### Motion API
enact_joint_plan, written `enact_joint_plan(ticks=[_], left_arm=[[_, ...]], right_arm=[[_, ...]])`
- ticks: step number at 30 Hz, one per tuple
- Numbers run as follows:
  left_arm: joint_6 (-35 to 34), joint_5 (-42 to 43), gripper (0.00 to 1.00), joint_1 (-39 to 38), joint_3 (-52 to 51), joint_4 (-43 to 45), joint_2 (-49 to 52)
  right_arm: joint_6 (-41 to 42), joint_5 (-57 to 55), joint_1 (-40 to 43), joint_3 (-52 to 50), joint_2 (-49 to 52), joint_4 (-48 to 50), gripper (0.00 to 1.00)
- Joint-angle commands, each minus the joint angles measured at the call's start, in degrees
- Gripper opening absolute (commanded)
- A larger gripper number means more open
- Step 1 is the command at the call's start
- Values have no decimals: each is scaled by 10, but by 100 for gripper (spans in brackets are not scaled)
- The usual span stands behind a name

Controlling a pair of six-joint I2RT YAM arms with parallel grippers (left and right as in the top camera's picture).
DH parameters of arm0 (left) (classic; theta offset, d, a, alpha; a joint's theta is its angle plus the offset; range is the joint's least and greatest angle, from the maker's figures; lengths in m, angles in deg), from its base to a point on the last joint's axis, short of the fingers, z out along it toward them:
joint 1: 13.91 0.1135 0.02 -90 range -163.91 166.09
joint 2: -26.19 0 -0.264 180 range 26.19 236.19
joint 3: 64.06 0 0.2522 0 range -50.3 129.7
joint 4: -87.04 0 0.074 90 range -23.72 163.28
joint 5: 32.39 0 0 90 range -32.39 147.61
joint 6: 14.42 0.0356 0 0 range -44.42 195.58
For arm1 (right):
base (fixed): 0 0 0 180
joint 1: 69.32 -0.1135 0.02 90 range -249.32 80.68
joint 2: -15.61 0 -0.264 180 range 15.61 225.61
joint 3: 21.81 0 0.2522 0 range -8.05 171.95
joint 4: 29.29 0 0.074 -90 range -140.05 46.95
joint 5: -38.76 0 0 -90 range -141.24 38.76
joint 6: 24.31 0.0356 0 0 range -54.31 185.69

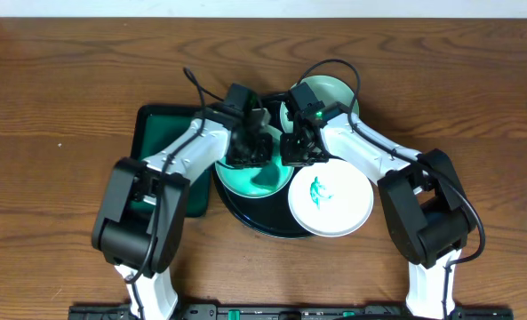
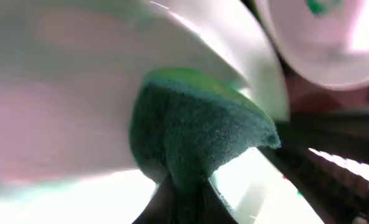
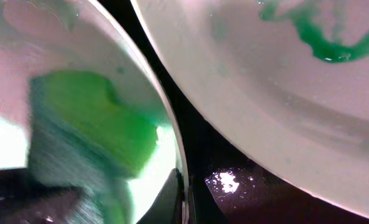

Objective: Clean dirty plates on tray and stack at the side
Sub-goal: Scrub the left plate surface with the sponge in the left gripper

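Note:
The black tray holds a pale-mint plate on its left half. My left gripper is shut on a green sponge and presses it onto this plate. My right gripper is shut on the plate's right rim, with the sponge showing beyond it. A second white plate with a teal smear lies on the tray's front right, partly over the rim; it also shows in the left wrist view. A third pale-mint plate sits at the back right.
A rectangular dark green tray lies left of the black tray, partly under my left arm. Both arms cross over the tray from the front. Bare wooden table surrounds the trays.

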Motion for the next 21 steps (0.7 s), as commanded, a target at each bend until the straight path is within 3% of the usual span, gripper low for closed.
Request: enact_joint_plan(ticks=[1,9,14,17,21], left_arm=[[-3,-124,7,70,-10,0,16],[-9,-209,7,118,-10,-50,16],[-96,-282,7,114,-10,-96,16],[-103,-276,7,111,-10,-108,16],[-42,-198,7,99,-6,-106,12]], right_arm=[[-10,-8,-5,-14,28,-17,1],[-10,-8,-5,-14,28,-16,1],[-10,-8,-5,-14,28,-19,1],[-10,-8,-5,-14,28,-22,1],[-10,-8,-5,-14,28,-28,1]])
